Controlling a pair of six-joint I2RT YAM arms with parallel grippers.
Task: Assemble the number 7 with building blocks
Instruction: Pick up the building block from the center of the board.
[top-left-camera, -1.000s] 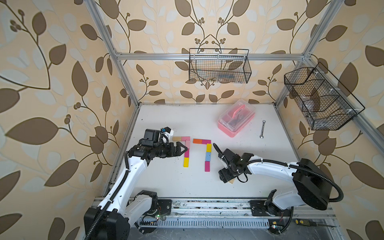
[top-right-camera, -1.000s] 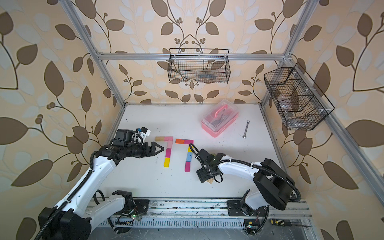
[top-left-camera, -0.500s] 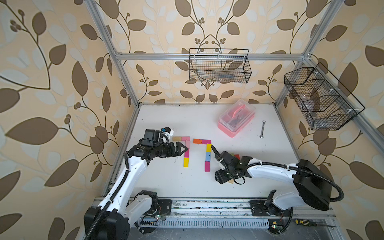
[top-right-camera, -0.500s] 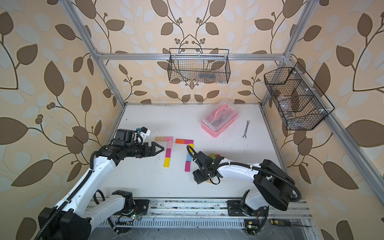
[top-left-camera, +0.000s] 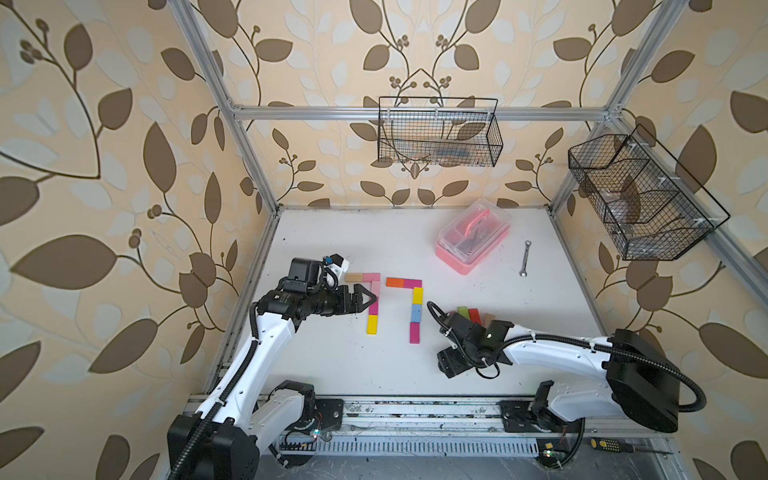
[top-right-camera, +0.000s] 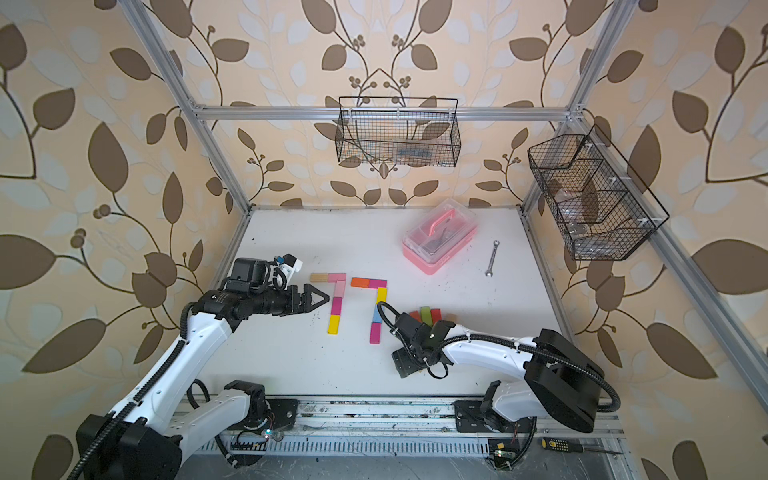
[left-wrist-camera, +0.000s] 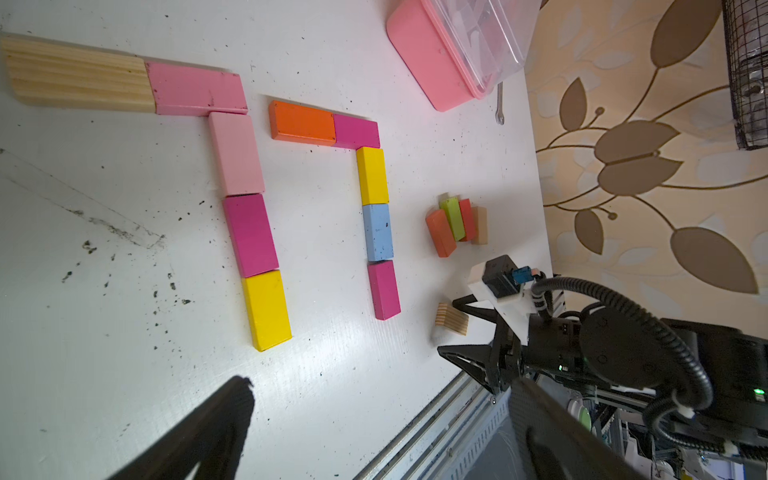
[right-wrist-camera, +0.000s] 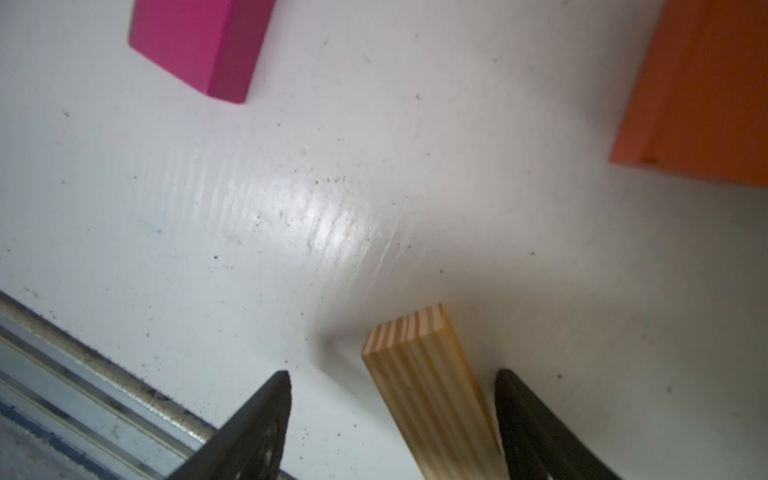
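Two sevens lie done on the counter (top-left-camera: 332, 365), and spare blocks wait for one more, I think. Farthest left, the left pincer (top-left-camera: 368, 300) is wide open and holds nothing, just beside the first seven (left-wrist-camera: 237, 153). Next is the second seven (left-wrist-camera: 376, 232). Then comes the right pincer (right-wrist-camera: 392, 376): it has slid a bit toward the front and closed a little. It is open around a plain wood block (right-wrist-camera: 432, 386), with a gap on one side, so it is not squeezing yet. Behind it, the pile of spare blocks (left-wrist-camera: 455, 222) now shows. That wood block looks ready to be picked up.
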